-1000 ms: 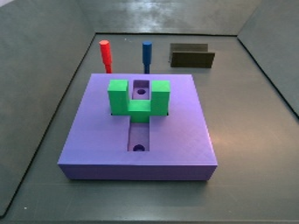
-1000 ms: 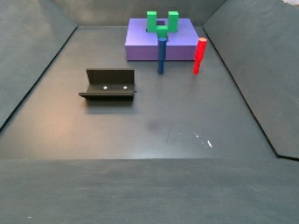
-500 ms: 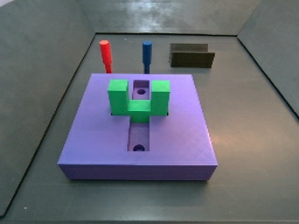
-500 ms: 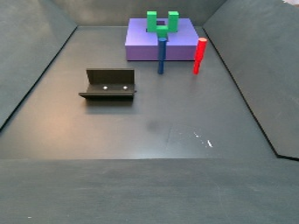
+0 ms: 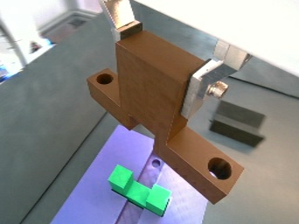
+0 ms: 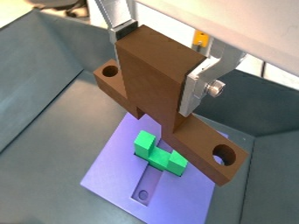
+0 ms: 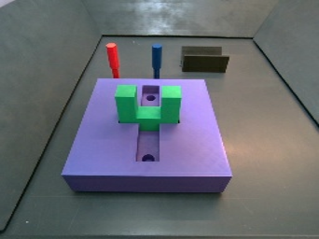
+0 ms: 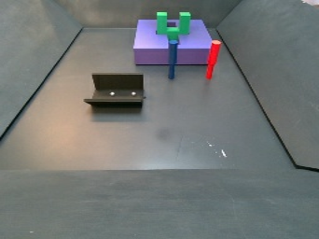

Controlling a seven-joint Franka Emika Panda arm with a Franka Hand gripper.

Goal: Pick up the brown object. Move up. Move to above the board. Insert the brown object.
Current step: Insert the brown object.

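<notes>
I have my gripper [image 5: 170, 57] clamped on the brown object [image 5: 158, 101], high above the board [image 6: 117, 171], but the bar hangs crosswise to the groove beside the green block [image 6: 159, 154], not yet lined up for lowering in.

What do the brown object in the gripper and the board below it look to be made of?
The brown object, clamped in the gripper above the board in both wrist views, looks wooden: matte orange-brown faces with faint grain-like streaks, though it could be a wood-toned print. The board looks like plastic: uniform lavender, smooth, matte, no grain. The gripper's fingers look like bare metal, silvery and reflective.
</notes>
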